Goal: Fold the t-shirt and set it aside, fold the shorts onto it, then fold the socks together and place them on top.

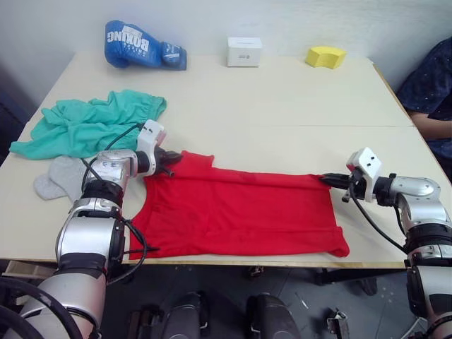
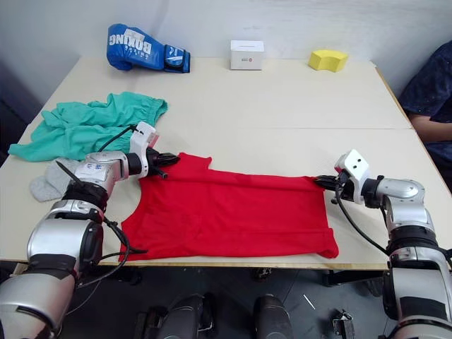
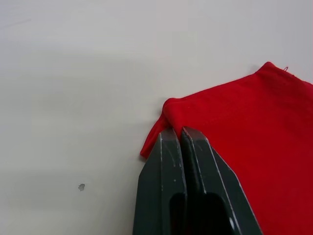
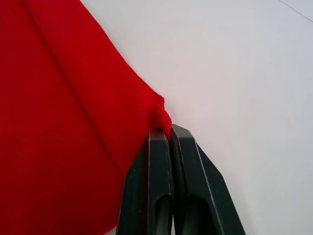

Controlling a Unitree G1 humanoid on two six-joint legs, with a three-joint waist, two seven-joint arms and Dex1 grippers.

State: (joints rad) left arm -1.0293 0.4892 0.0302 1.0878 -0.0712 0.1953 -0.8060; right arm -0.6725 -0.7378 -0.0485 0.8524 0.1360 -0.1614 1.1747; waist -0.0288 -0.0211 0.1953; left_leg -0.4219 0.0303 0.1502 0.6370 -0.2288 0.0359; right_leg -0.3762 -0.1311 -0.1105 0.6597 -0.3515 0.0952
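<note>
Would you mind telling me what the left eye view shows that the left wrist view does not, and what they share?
Left eye view: the teal shorts, grey socks, a blue boxing glove, a white box, a yellow block, and the right claw at the shirt's far right corner.
Left wrist view: the shirt corner bunched between shut fingertips.
Both: the left claw, the red t-shirt, the table.

The left arm covers part of the socks (image 1: 60,180), and the person (image 1: 432,92) at the worktop's far right is cut off by the frame edge.
</note>
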